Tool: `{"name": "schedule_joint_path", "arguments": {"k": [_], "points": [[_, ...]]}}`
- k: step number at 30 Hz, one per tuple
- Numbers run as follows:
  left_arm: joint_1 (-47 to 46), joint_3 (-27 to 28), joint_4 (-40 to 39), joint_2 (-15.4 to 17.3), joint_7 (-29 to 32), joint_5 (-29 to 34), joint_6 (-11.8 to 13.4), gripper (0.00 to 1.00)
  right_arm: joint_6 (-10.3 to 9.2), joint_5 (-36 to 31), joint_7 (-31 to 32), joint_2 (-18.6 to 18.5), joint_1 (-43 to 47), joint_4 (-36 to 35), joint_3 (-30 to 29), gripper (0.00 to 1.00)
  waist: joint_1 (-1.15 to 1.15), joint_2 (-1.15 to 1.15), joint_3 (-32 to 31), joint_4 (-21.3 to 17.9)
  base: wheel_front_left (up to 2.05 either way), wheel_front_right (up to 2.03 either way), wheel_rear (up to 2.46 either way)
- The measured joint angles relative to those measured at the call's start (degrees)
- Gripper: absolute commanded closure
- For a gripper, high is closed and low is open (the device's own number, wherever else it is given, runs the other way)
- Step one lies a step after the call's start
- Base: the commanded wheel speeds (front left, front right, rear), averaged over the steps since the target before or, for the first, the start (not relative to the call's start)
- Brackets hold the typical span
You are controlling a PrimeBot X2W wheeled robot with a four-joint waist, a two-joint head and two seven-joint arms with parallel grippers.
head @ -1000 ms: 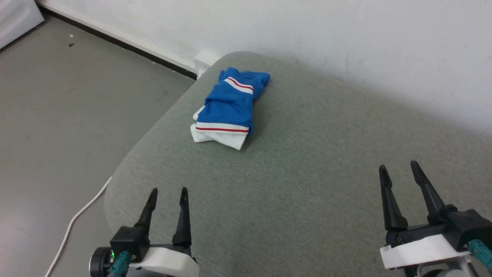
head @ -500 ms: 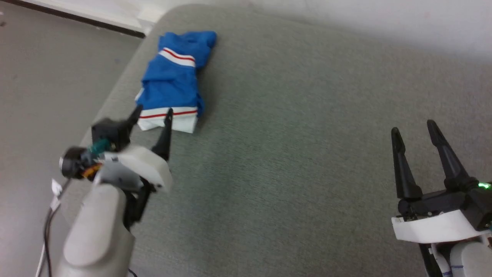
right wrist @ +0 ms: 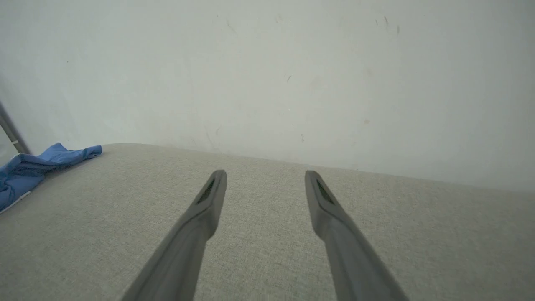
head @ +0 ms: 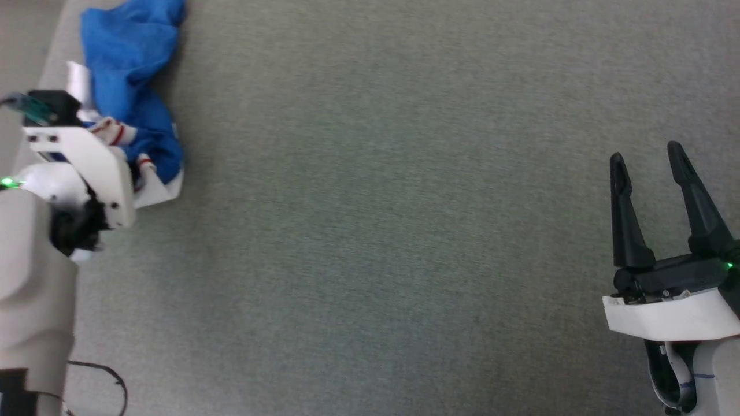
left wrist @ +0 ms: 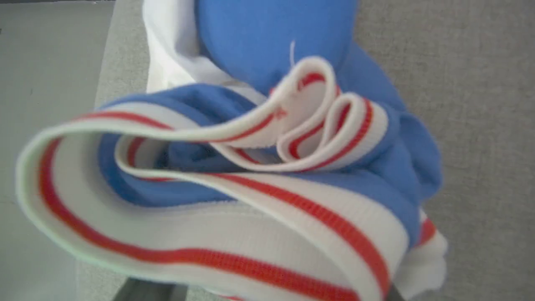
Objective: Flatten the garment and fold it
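Left claw (head: pixel 134 172) spread wide, tips hidden under striped cuff of shirt (head: pixel 124 58), which lies bunched at far left edge of cushion (head: pixel 376 231). Right claw (head: pixel 644 151) spread, empty, above cushion well apart from shirt.

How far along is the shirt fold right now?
Nothing is done yet: the blue jersey shirt lies bunched at the left edge of the grey cushion. In hand: the left gripper is at its striped white cuff, jaws open, no grip visible. The right gripper hovers open, far off. Left: spreading it flat, then folding.
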Motion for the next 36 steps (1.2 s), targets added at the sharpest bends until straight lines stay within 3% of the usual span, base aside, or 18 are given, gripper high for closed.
{"name": "schedule_joint_path", "arguments": {"k": [2,3,4,5,16,21,28,36], "points": [[-0.9,1.0,0.5,1.4,3.5,-1.9,-0.1,0.0,0.0,0.2,0.0,0.2,-0.1,0.2,0.0,0.0,0.0,0.0,1.0,-1.4,0.0,0.0,0.0],[-1.1,1.3,0.5,2.1,4.8,-2.7,-0.1,0.13,0.0,0.2,0.0,0.3,-0.1,0.4,0.0,0.0,-0.01,0.0,1.5,-2.1,0.0,0.0,0.0],[-1.1,1.5,0.4,2.8,5.7,-3.3,-0.5,0.67,0.0,0.2,0.0,0.4,-0.1,0.5,0.0,0.0,-0.01,0.0,1.8,-2.7,0.0,0.0,0.0],[-1.1,1.7,0.3,3.3,6.3,-3.9,-0.5,1.0,0.0,0.2,0.0,0.5,-0.1,0.7,0.0,0.0,-0.01,0.0,2.1,-3.3,0.0,0.0,0.0],[3.3,2.8,-2.2,4.4,-0.9,-7.9,-0.5,1.0,0.0,0.2,0.0,2.0,0.5,3.1,-0.9,0.0,0.02,0.0,-1.5,-5.7,0.0,0.0,0.0],[4.5,3.5,-8.4,1.7,-7.4,-12.1,-0.6,1.0,0.0,0.2,0.0,2.9,2.8,4.4,-1.4,0.0,0.01,0.0,-6.3,-5.4,0.0,0.0,0.0],[4.5,4.7,-21.7,0.7,-17.3,-14.4,-0.6,1.0,0.0,0.0,0.0,4.0,5.7,5.5,-1.4,0.0,0.0,0.0,-14.6,-4.7,0.0,0.0,0.0],[6.6,2.8,-34.4,-5.7,-19.5,-17.9,-0.5,1.0,0.0,0.0,0.0,4.4,7.0,5.5,-1.5,0.0,-0.02,0.0,-21.8,-6.3,0.0,0.0,0.0]]}}
